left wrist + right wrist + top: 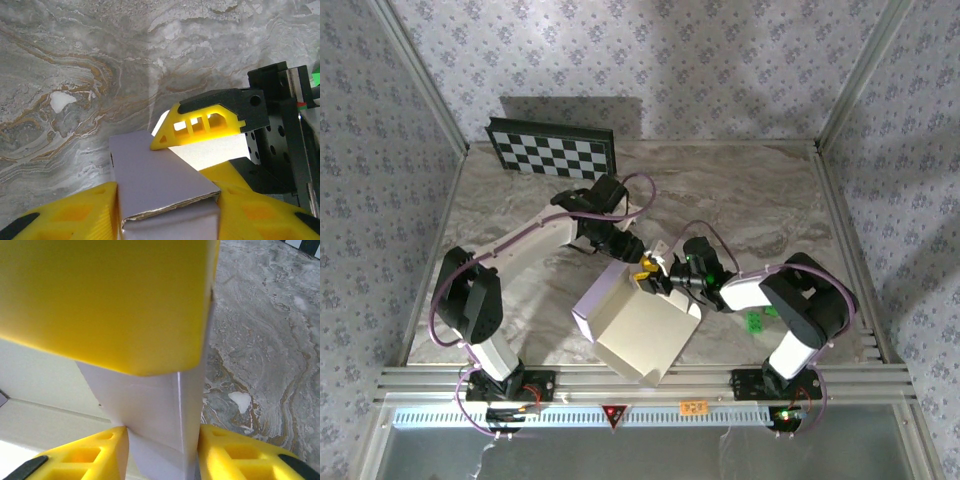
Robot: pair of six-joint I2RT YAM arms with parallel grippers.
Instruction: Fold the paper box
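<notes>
At the far left of your grey veined marble table (770,200), a black-and-white checkerboard panel (552,152) is leaning against the patterned wall, well apart from the work. Moving right, your left arm is reaching out over the middle of the table and its left gripper (638,252) is pointing down at the far edge of the paper box (640,330), a white thin-cardboard die-cut sheet. The box is lying near the centre and toward the near edge, with its left wall standing up. In the left wrist view, the left gripper (167,195) is pinching a folded lavender-white flap of the paper box (155,175). Its yellow fingers (70,215) are pressing on both sides, so the jaws are standing partly closed with the cardboard filling the gap. Just to the right, your right gripper (660,278) is meeting the same far edge, almost touching the left one. In the right wrist view, the right gripper (162,447) is clamping an upright white flap of the paper box (160,405). Its yellow fingers (240,455) are touching the flap on either side, again only partly closed. Further right, a small green object (755,320) is lying on the table beside the right arm.
</notes>
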